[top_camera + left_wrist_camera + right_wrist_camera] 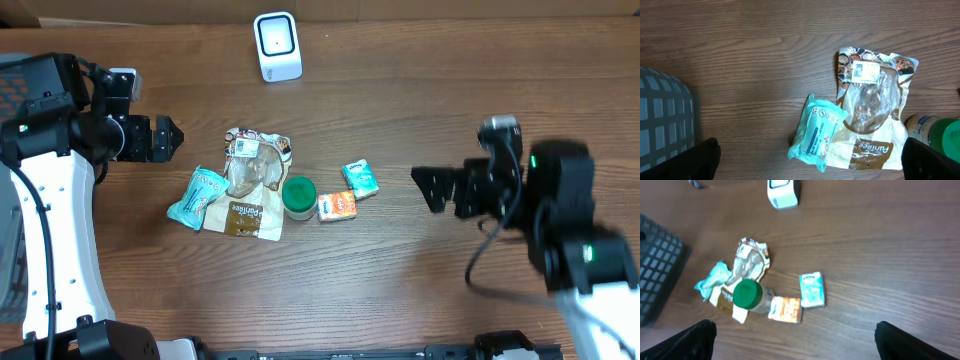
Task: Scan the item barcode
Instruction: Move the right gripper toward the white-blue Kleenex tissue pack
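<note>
Brown wood-grain table (pixel 420 90): matte, flat, carries everything.

L gripper (pixel 172 137), black, two-finger: hovers over table's left side, jaws spread as wide as they go, nothing btwn them. R gripper (pixel 420 188), same build, over right side: jaws equally wide, empty. Both well apart from the goods.

Step (my read): pre-grasp. No item is picked and nothing is presented to the scanner. Next move calls for choosing one item, closing on it w/o covering its code, then lifting it w/ the code turned toward the scanner face.

Grey mesh basket (pixel 665 120): rigid grid, at left edge of left wrist view, apart from the pile.

Brown-and-clear crinkly plastic bag (pixel 252 195): mid-table, lying flat. Glossy and floppy, prob. buckles if pinched at a corner.

White rounded-box scanner (pixel 277 45): hard smooth plastic, at far edge, well apart from the pile.

Teal soft film pouch (pixel 197 198): pillowy, wrinkled ends, touching the bag's left side.

Jar w/ green round lid (pixel 299 197): rigid, lid up from overhead, against the bag's right side.

Small teal pack (pixel 360 179) and small orange pack (pixel 338 205): boxy. Orange is just beside the jar, teal is near it.

White printed label (pixel 865 71): flat sticker at the bag's top. Likely carries a code, but it is too small to read.
</note>
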Available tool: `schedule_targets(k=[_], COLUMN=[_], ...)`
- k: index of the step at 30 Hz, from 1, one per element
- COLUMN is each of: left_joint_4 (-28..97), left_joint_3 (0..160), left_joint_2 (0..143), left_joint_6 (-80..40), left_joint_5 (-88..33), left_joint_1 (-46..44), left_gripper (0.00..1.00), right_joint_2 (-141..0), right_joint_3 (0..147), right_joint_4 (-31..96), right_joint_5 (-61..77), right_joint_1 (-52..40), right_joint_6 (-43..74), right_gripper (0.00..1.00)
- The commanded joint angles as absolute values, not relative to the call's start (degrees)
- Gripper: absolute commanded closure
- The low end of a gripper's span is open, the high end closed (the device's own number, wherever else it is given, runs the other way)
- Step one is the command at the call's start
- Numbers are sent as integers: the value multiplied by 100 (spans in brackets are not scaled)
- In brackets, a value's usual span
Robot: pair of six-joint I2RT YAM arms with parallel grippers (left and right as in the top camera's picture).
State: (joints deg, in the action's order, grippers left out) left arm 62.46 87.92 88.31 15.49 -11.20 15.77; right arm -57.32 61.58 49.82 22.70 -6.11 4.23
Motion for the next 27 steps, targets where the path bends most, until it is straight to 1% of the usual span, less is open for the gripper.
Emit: schedule_targets(k=[1,4,10,14,21,27], left_joint_4=[6233,6233,6233,6233,6233,6233], left_joint_3=[8947,8947,8947,8947,8947,8947], left_joint_2=[8799,8799,8799,8799,8799,8799], left_joint_6=[1629,1629,1629,1629,1629,1629], left_joint_5=[-1186,-1186,-1186,-1186,-1186,-1186], left_joint_1=[1573,1570,1573,1573,1573,1573], left_gripper=[0,1,1,1,0,0], right_joint_2=[-6589,-7032,-7811,-8364,-9013,-9319], right_joint_3=[6910,6987,6982,6982,6982,6971], right_joint_4=[5258,5159,5043,4915,4633,4414], right_joint_5=[2663,2991,2932,2923,2926,2921], right_joint_1=[-637,-637,-637,-637,-637,-644], right_joint_6=[338,333,331,366,746,816], right_gripper=[0,0,1,11,25,30])
